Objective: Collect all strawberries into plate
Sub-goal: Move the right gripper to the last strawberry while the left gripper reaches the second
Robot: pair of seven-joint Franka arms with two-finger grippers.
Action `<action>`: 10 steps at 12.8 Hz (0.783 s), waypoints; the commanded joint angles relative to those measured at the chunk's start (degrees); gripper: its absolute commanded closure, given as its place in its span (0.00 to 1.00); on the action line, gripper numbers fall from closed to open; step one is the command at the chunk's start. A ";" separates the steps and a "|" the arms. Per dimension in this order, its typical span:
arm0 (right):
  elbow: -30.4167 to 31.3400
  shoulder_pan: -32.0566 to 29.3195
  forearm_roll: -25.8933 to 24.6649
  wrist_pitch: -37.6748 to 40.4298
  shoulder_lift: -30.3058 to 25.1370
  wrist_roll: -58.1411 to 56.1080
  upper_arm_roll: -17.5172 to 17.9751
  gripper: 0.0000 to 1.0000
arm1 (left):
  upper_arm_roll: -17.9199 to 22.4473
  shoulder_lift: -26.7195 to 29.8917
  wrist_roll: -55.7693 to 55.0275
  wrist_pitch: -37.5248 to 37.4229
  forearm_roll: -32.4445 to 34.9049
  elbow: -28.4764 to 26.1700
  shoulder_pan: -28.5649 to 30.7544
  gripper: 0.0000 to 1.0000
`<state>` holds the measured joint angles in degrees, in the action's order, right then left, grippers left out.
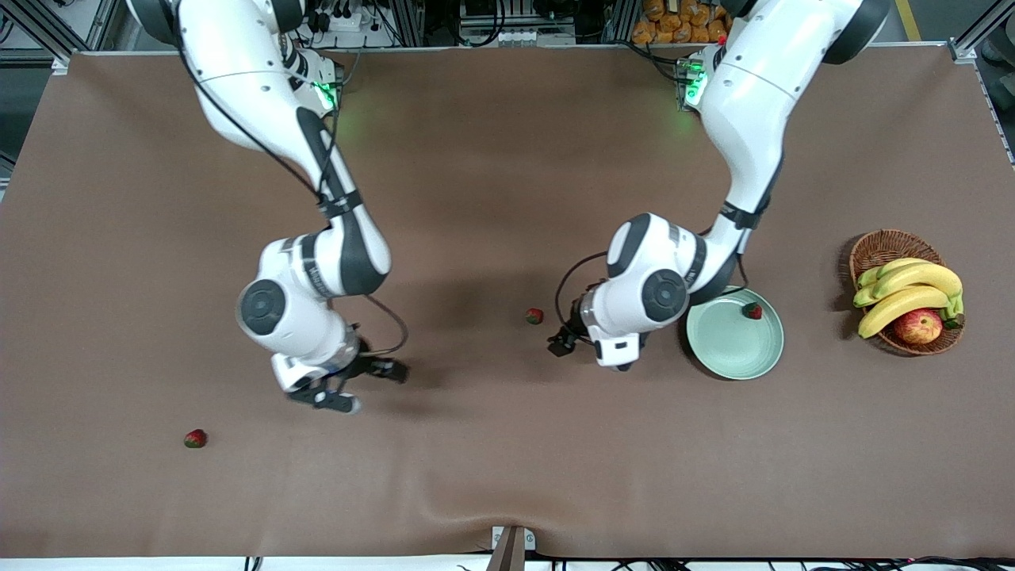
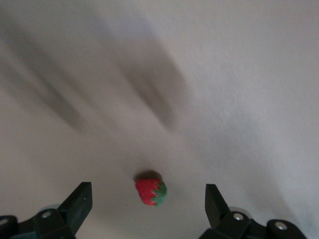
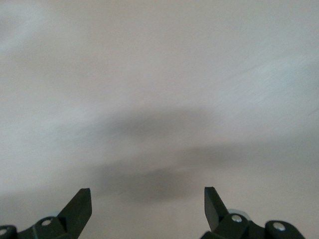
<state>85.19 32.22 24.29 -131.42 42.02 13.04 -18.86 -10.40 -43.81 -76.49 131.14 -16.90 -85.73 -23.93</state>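
The loose strawberry [image 1: 195,438] at the right arm's end of the worktop [image 1: 507,159] lies nearer the front camera than the right end effector [image 1: 346,386], which hangs wide open and empty over bare cloth. Nothing blocks that reach.

The middle strawberry [image 1: 534,316] lies just beside the left end effector [image 1: 572,337], also wide open and empty; its wrist view shows the berry [image 2: 150,192] between the fingers, so a straight descent and gentle close should suit.

The plate [image 1: 725,353] already holds one strawberry [image 1: 752,311]. A basket [image 1: 880,247] with bananas [image 1: 908,287] and an apple [image 1: 917,325] sits clear.
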 commanded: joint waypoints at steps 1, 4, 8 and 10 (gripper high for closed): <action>0.25 -4.87 -5.64 0.46 -1.42 -8.88 -0.03 0.00 | 0.73 -1.45 -1.12 1.75 -0.24 1.27 -2.61 0.00; -0.98 -8.65 -14.50 0.38 -1.42 -12.24 -0.12 0.00 | 0.90 -2.68 -1.21 1.75 -0.06 1.18 -3.13 0.00; -2.21 -16.99 -20.34 -1.81 1.03 -20.91 0.05 0.00 | 0.99 -4.26 -1.47 4.12 -0.15 1.18 -4.45 0.00; -2.31 -20.52 -19.99 -5.32 2.44 -26.20 0.32 0.00 | 1.08 -4.70 -1.74 4.39 -0.15 1.18 -5.16 0.00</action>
<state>83.81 14.99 5.30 -134.42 43.00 -9.31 -19.82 -10.11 -47.74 -76.98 134.68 -16.90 -85.65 -27.47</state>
